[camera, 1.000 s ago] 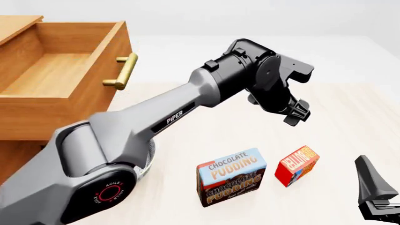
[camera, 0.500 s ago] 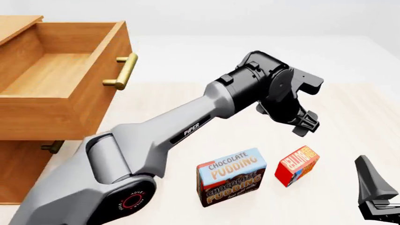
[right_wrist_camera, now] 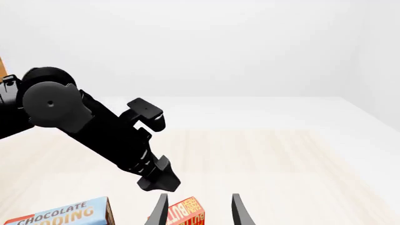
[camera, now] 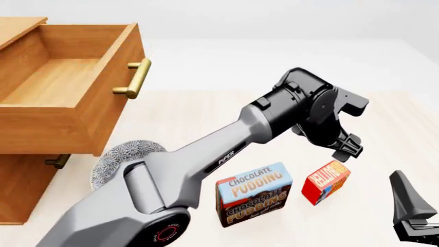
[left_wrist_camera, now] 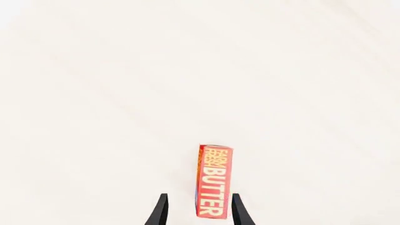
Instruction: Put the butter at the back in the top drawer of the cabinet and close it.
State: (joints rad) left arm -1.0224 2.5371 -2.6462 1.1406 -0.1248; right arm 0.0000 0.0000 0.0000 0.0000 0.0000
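The left gripper (camera: 348, 146) hangs just above the butter (camera: 326, 181), which stands on the table (camera: 384, 128) to the right of the pudding box (camera: 254, 194) and well apart from the open top drawer (camera: 61, 82) of the cabinet (camera: 20, 190) at far left. Its fingers (left_wrist_camera: 160, 212) are spread open with nothing between them yet.

The step in hand looks like the descent onto the butter. To do it well, the fingers should come straight down so that one passes each side of the narrow box, across its thin width, not its long face. The left wrist view shows the box sitting nearer one finger (left_wrist_camera: 238, 211) than the other, so a small sideways shift before closing would likely keep it from tipping. Closing low on the box should give a firmer hold.

Only the left wrist view shows that offset. The front view alone shows the drawer pulled out and a patterned bowl (camera: 123, 157) beside the cabinet. The right wrist view shows the right gripper (right_wrist_camera: 196, 211) open and idle, near the butter.
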